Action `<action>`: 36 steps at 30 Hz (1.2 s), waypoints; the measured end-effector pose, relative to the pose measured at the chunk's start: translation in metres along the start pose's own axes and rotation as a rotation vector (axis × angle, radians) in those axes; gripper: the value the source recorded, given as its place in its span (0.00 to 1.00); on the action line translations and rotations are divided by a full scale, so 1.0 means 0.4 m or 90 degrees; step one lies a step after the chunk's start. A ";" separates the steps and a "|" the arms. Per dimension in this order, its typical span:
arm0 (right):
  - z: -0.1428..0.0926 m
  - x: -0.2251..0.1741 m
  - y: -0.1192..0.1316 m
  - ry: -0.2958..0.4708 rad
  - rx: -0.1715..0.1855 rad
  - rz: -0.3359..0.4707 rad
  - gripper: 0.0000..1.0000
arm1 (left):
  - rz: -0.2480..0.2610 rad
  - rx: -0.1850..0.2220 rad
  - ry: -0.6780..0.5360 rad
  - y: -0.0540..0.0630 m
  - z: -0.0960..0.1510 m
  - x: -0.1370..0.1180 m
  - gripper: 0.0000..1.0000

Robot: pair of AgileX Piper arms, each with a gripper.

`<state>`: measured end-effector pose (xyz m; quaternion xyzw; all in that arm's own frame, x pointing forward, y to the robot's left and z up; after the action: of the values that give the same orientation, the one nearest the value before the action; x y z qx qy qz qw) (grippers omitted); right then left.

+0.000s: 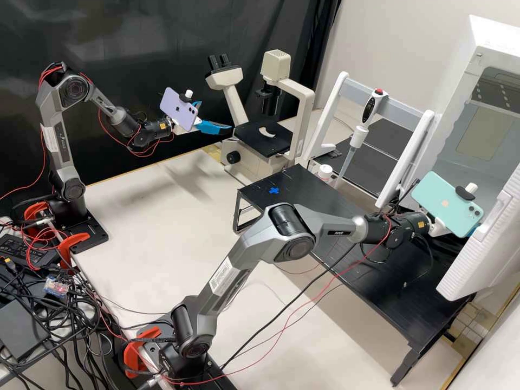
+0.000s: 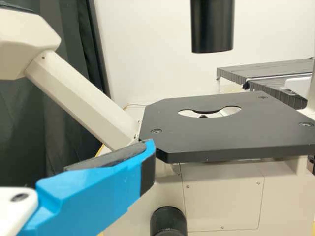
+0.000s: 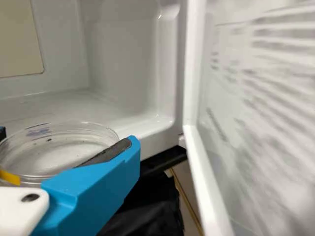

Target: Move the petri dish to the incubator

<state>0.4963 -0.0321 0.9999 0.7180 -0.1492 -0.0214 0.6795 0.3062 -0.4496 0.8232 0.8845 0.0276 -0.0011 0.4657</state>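
You have the clear, round dish [image 3: 59,153] roughly level in your right gripper [image 1: 437,227], at the open, white incubator [image 1: 495,47].

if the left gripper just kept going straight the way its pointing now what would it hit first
Probably the microscope: the left gripper points at it, near its black stage. Depth is unclear, so stage or slanted eyepiece tube could come first.
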 end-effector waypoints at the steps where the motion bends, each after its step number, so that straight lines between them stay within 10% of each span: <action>1: -0.007 0.016 -0.004 0.000 -0.001 -0.002 0.00 | 0.000 0.000 0.000 0.000 0.000 0.000 1.00; 24: -0.059 0.135 -0.083 0.014 -0.039 -0.022 0.00 | 0.000 0.000 0.000 0.000 0.000 0.000 1.00; 25: -0.057 0.137 -0.084 0.014 -0.039 -0.021 1.00 | 0.000 0.000 0.000 0.000 0.000 0.000 1.00; 36: -0.045 0.141 -0.095 0.007 -0.041 -0.028 1.00 | 0.000 0.000 0.000 0.000 0.000 0.000 1.00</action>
<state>0.5613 -0.0270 0.9735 0.6989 -0.1286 -0.0374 0.7026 0.3062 -0.4496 0.8232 0.8845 0.0276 -0.0011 0.4657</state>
